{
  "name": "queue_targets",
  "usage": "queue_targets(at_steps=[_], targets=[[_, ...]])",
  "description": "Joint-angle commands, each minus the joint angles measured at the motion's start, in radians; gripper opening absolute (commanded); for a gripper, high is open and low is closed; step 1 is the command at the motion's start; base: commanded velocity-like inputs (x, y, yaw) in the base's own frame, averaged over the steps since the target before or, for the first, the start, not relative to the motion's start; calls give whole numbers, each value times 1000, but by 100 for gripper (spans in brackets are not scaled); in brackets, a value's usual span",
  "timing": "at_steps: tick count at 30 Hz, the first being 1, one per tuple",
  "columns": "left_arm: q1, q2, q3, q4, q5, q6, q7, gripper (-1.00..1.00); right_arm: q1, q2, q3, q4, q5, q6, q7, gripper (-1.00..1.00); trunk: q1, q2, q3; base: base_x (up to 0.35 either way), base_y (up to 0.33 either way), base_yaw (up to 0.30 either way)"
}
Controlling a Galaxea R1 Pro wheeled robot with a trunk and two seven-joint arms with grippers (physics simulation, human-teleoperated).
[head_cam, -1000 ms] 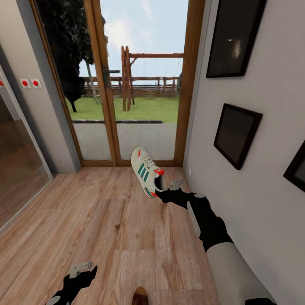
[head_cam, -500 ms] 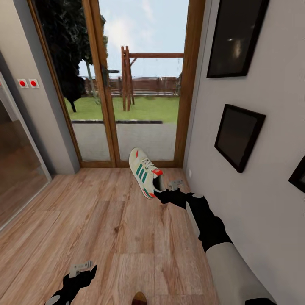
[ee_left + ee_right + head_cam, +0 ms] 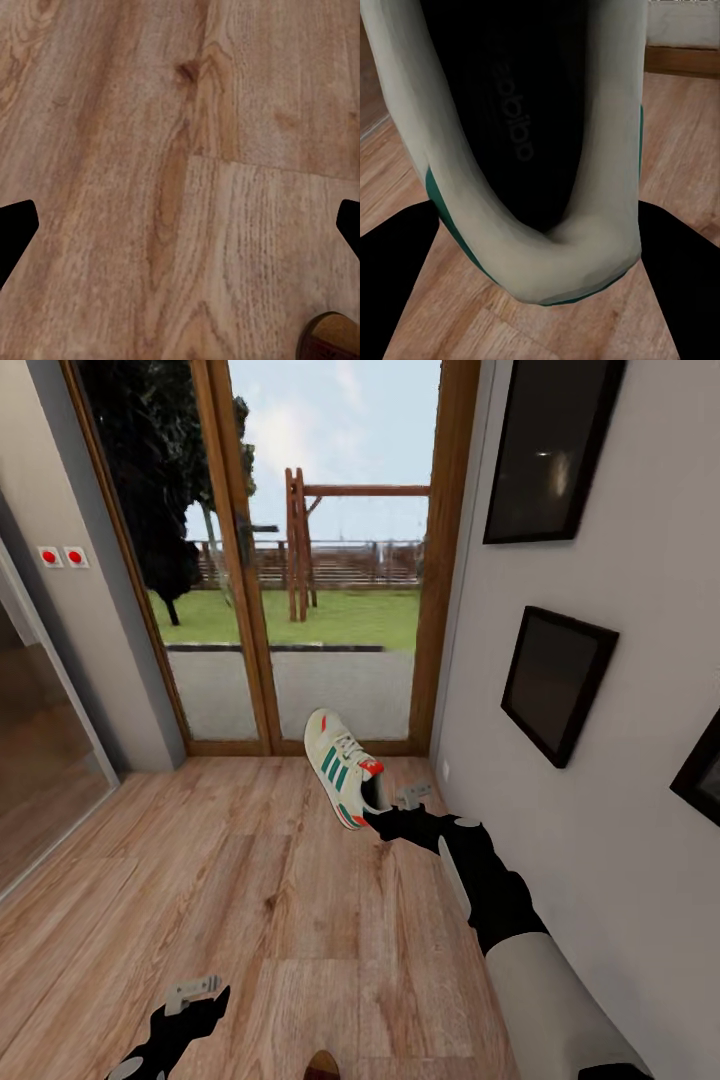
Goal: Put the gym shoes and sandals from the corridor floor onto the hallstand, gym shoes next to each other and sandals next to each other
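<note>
1. The head view looks down a corridor with a wood-plank floor [image 3: 250, 880], ending in a wood-framed glass door [image 3: 330, 560] at 12 o'clock, with lawn and a wooden swing frame outside.
2. The right arm reaches forward from 5 o'clock, and the right gripper [image 3: 385, 815] sits just right of centre.
3. That gripper pinches the heel of a white gym shoe [image 3: 340, 765] with green stripes and a red tongue patch. The shoe is lifted clear of the floor, with its toe pointing toward 11 o'clock and the door.
4. In the right wrist view, the gym shoe's heel rim and dark inside [image 3: 532, 135] sit between the two black fingers [image 3: 397, 292], which press against its sides.
5. The left gripper [image 3: 190, 1000] hangs low at 7 o'clock above bare planks. In the left wrist view, its black fingertips [image 3: 15, 232] stand wide apart at the two edges, with nothing between them.
6. A rounded dark brown sandal tip [image 3: 322, 1065] lies on the floor at 6 o'clock, and it appears as a brown curve [image 3: 330, 337] in the left wrist view.
7. Dark picture frames [image 3: 555, 680] hang on the right-hand wall, at 1 to 3 o'clock.
8. Two small red buttons [image 3: 62, 557] sit on the left wall at 10 o'clock.
</note>
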Motion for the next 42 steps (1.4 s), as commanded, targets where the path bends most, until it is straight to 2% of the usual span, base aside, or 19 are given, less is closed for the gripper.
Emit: queue_targets(at_steps=[1, 20, 42], targets=[[-1, -1, 8, 1, -5, -3, -8, 100, -1, 0, -1, -2, 10, 3, 7, -100, 4, -7, -4, 0, 0, 0], [-2, -1, 8, 5, -10, -3, -9, 100, 0, 0, -1, -6, 10, 3, 7, -100, 76, -140, -65, 0, 0, 0], [-1, -6, -1, 8, -12, -2, -10, 100, 0, 0, -1, -5, 10, 3, 6, -100, 161, -294, -167, 0, 0, -15]])
